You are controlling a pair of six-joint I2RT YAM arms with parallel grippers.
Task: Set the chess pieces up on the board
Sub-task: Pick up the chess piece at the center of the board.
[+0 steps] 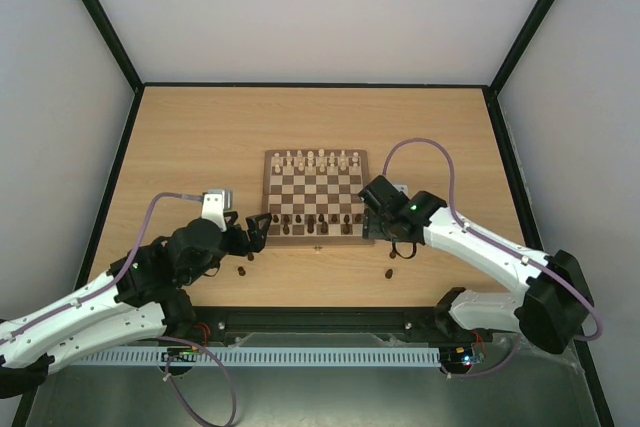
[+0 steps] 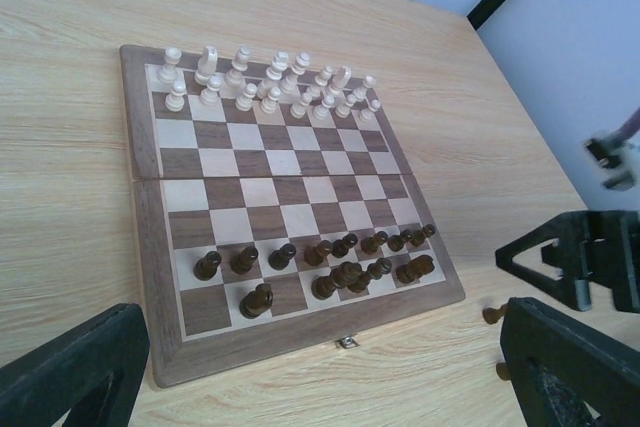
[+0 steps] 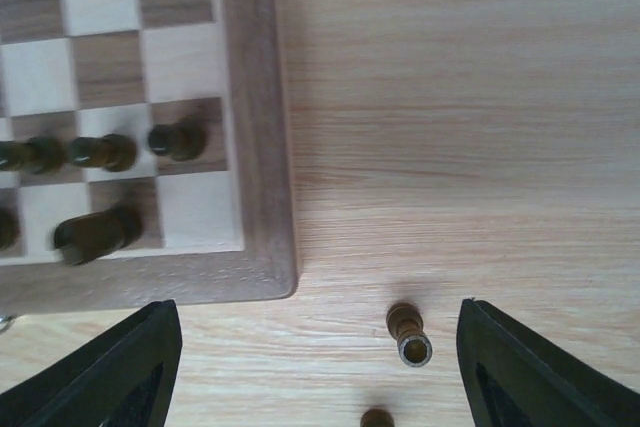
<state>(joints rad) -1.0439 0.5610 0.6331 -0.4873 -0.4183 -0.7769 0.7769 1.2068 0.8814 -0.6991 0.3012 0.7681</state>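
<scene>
The board (image 1: 315, 197) lies mid-table, with cream chess pieces (image 2: 265, 82) filling its two far rows. Dark chess pieces (image 2: 320, 252) stand along the second near row, and several more (image 2: 345, 277) in the nearest row. My left gripper (image 1: 255, 232) hovers open and empty off the near-left corner, its fingers (image 2: 70, 372) framing the board's front edge. My right gripper (image 1: 397, 244) is open over the table beside the near-right corner (image 3: 270, 277). Between its fingers (image 3: 540, 377) a dark piece (image 3: 408, 335) stands upright, with another (image 3: 377, 417) just below it.
Two more dark pieces (image 1: 241, 271) (image 1: 250, 257) lie on the table near the left gripper. A small metal clasp (image 2: 345, 343) sits on the board's front edge. Black-framed walls (image 1: 120, 147) enclose the table.
</scene>
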